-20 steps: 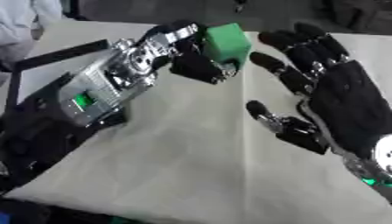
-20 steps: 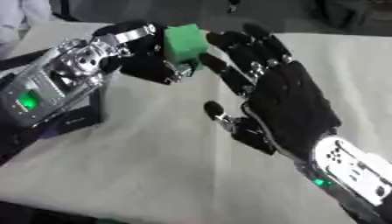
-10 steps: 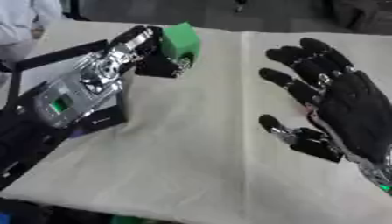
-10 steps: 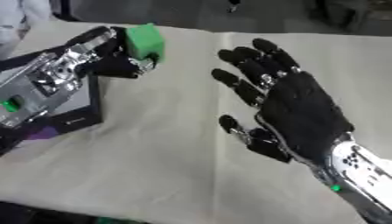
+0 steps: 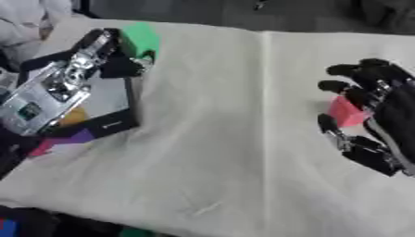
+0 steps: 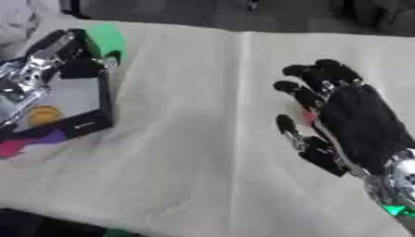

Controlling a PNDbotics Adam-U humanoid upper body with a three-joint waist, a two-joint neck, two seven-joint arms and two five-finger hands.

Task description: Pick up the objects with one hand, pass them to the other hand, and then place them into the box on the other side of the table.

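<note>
Transfer task, late in one cycle. The left robot hand (image 5: 105, 51) has its fingers curled on a green block (image 5: 140, 39), held at the far corner of the box (image 5: 113, 99) by the desk's (image 5: 219, 152) left edge; the hand-over appears complete and only the release into the box is left. The right robot hand (image 5: 381, 115) is spread, fingers apart and holding nothing, near the right edge. A pink block (image 5: 347, 112) lies on the desk just beside its fingers, apparently the next to be picked up.
</note>
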